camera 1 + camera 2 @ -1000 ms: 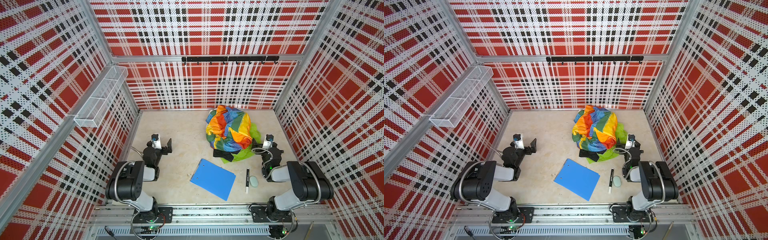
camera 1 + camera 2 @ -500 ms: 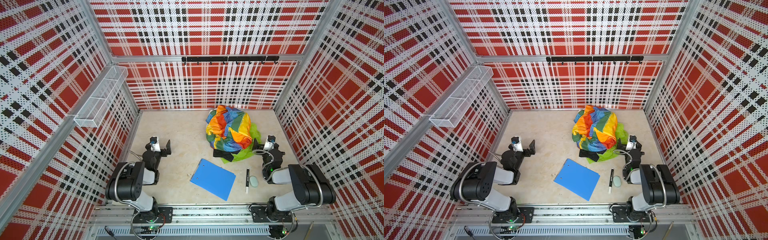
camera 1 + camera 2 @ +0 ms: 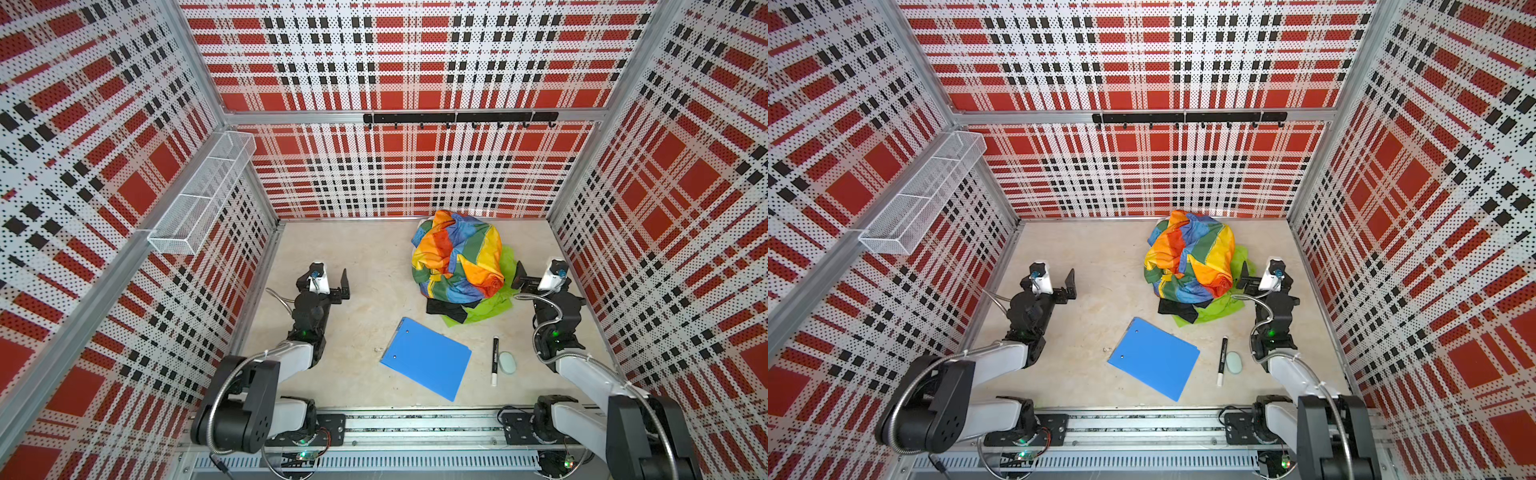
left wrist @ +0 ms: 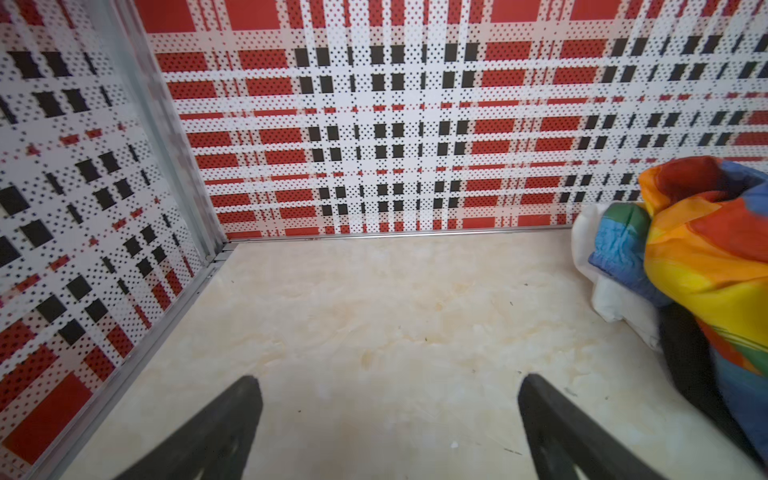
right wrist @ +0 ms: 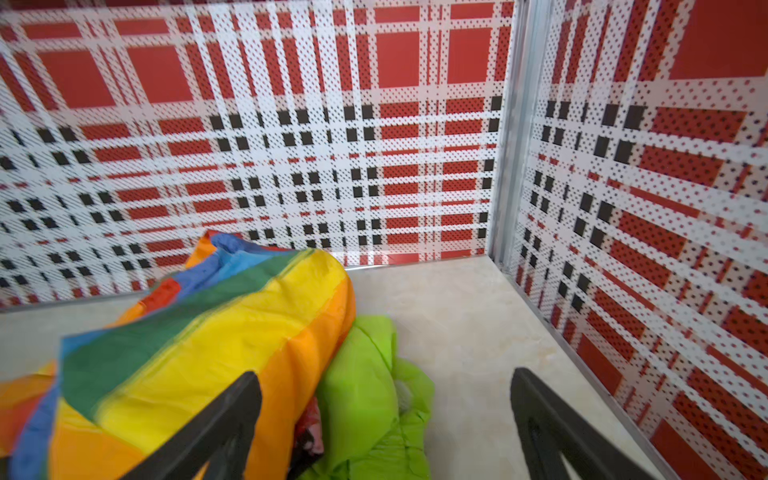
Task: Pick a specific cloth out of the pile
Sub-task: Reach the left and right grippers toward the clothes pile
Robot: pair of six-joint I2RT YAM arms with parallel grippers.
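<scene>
Cloth (image 5: pixel 365 399), lime green, just ahead of the right tool (image 5: pixel 384 376) and low in the pile (image 3: pixel 457 266), half tucked under a rainbow sheet (image 5: pixel 208 353). Right tool spread wide, gripping nothing, close beside the pile. Left tool (image 4: pixel 388 377) open as well, over bare counter (image 4: pixel 374 299), pile well off to one side of it.

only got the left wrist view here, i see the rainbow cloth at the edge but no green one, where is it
observer: The lime-green cloth pokes out from under the rainbow-striped cloth, on the side of the pile facing the right arm.
operator: right gripper got it yet
observer: No. The right gripper is open right beside that green fabric, gripping nothing.
operator: anything near the pile's front
observer: A blue clipboard lies flat on the table, apart from the pile.
</scene>
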